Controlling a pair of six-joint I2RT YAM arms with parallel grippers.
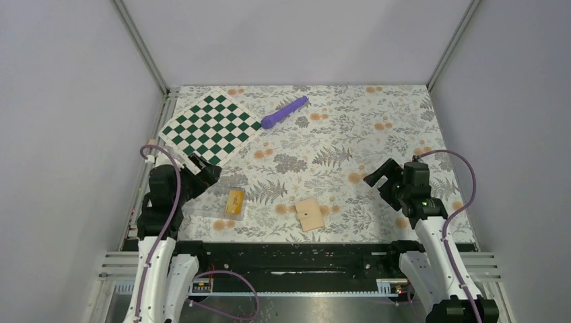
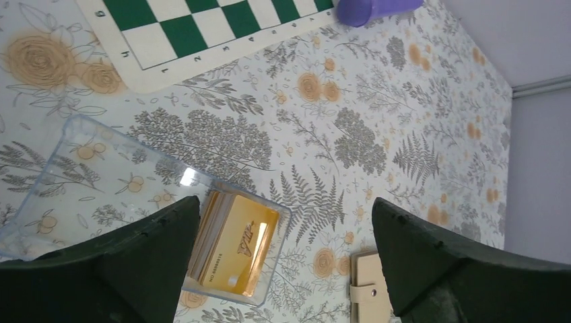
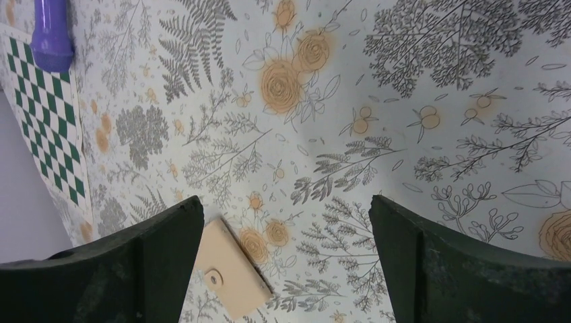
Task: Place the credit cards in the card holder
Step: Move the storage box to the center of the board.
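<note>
A stack of orange-yellow credit cards [image 1: 234, 202] [image 2: 237, 245] lies inside a clear plastic case [image 1: 215, 202] [image 2: 101, 185] at the near left of the table. The tan card holder [image 1: 310, 214] [image 2: 369, 291] [image 3: 229, 272] lies folded and snapped shut near the front centre, to the right of the case. My left gripper [image 1: 204, 170] [image 2: 286, 222] hovers open above the case's far side, nothing between its fingers. Off to the right of the card holder, my right gripper [image 1: 378, 178] [image 3: 286, 232] hangs open and empty above the cloth.
A green-and-white chessboard mat [image 1: 210, 126] [image 2: 202, 27] [image 3: 57, 128] lies at the back left. A purple cylinder [image 1: 284, 112] [image 2: 370, 8] [image 3: 51, 33] rests just right of it. A floral cloth [image 1: 350, 148] covers the table, with grey walls on three sides.
</note>
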